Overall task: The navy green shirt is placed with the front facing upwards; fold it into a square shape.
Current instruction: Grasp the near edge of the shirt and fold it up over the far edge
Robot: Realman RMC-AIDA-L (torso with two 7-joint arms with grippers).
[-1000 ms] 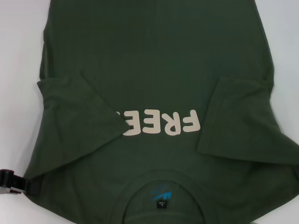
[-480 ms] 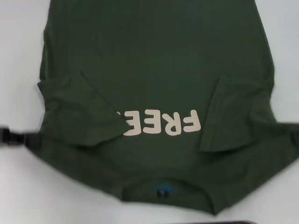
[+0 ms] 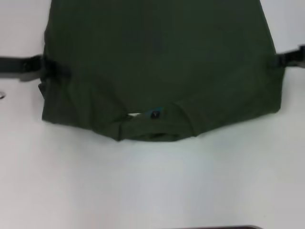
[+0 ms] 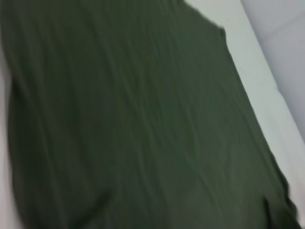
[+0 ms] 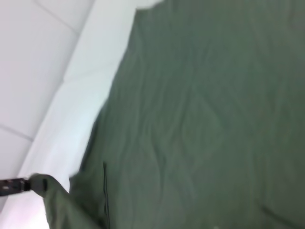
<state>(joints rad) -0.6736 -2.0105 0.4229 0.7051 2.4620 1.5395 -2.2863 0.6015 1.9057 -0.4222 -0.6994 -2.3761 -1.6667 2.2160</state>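
Observation:
The navy green shirt [image 3: 157, 62] lies on the white table [image 3: 152, 181], its collar end lifted and doubled over the body, so plain fabric faces up and the lettering is hidden. The collar [image 3: 152, 125] with its black tag [image 3: 154, 114] sits at the near fold edge. My left gripper [image 3: 42, 64] is shut on the shirt's left edge, and my right gripper [image 3: 280, 58] is shut on its right edge. The left wrist view shows shirt cloth [image 4: 133, 124] and the white table beside it. Across the cloth [image 5: 190, 119] in the right wrist view, the left gripper [image 5: 28, 183] pinches a raised corner.
White table surface surrounds the shirt on the near side and on both flanks. A dark strip [image 3: 219, 227] shows at the near edge of the head view. The table's edge [image 4: 267, 71] runs beside the shirt in the left wrist view.
Both grippers have carried the shoulder and collar end away from me over the shirt body. The lettering and folded sleeves are now covered, and the near fold edge has moved farther off.

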